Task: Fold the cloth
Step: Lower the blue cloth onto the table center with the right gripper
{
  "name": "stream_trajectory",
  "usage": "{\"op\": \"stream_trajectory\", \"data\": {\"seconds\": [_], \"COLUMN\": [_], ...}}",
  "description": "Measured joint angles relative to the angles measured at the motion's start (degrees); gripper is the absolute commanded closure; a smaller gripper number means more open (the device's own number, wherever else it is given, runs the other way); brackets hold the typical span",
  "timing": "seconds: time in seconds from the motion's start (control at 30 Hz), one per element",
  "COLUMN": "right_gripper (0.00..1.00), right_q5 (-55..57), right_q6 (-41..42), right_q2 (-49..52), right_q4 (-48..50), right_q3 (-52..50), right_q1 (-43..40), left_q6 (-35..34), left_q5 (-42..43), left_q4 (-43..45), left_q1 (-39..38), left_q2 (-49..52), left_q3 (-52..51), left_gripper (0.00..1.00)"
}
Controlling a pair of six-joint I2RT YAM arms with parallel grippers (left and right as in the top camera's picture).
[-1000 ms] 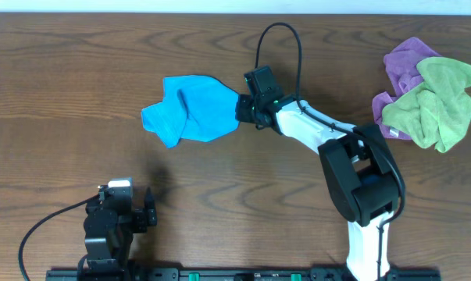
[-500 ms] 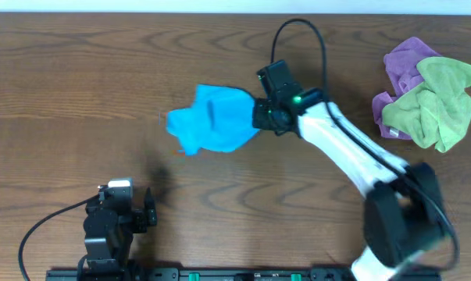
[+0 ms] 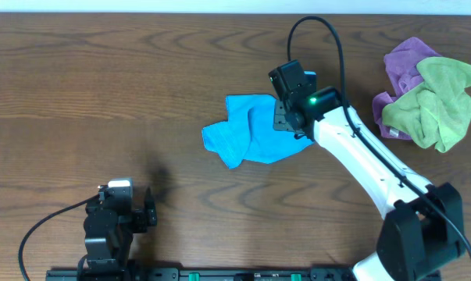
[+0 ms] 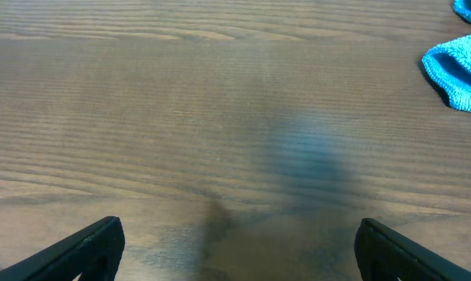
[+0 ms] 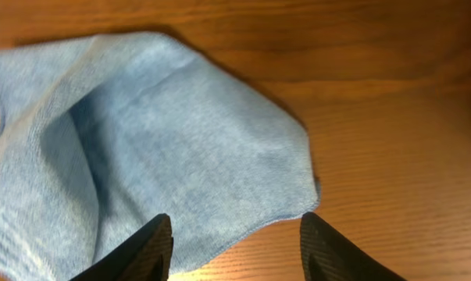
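The blue cloth [image 3: 251, 136] lies crumpled on the wooden table, near its middle. My right gripper [image 3: 286, 121] hovers over the cloth's right edge; in the right wrist view its fingers [image 5: 141, 254] stand apart above the cloth's [image 5: 165, 156] hem and nothing is held between them. A corner of the same cloth [image 4: 458, 70] shows at the upper right of the left wrist view. My left gripper [image 3: 145, 209] rests at the table's front left, open, its fingertips [image 4: 87, 246] wide apart over bare wood.
A pile of purple [image 3: 403, 66] and green [image 3: 434, 101] cloths sits at the table's far right. The right arm's white links [image 3: 360, 156] stretch from the front right across to the cloth, with a black cable [image 3: 321, 39] looping above the wrist.
The right gripper dragged the blue cloth rightward across the table, then opened and let it go. The left arm has not moved.
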Motion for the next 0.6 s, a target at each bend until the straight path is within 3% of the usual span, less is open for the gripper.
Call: {"op": "stream_trajectory", "data": {"seconds": [0.3,0.6], "right_gripper": [0.34,0.39], "right_q5": [-14.4,-28.7], "right_q6": [-6.8,-9.9], "right_q2": [2.3,15.1], "right_q4": [3.4,8.3], "right_q3": [0.0,0.0], "right_q1": [2.2,2.3], "left_q6": [0.0,0.0], "left_q5": [0.0,0.0], "left_q4": [0.0,0.0], "left_q1": [0.0,0.0], "left_q2": [0.0,0.0], "left_q3": [0.0,0.0], "left_gripper": [0.05,0.05]}}
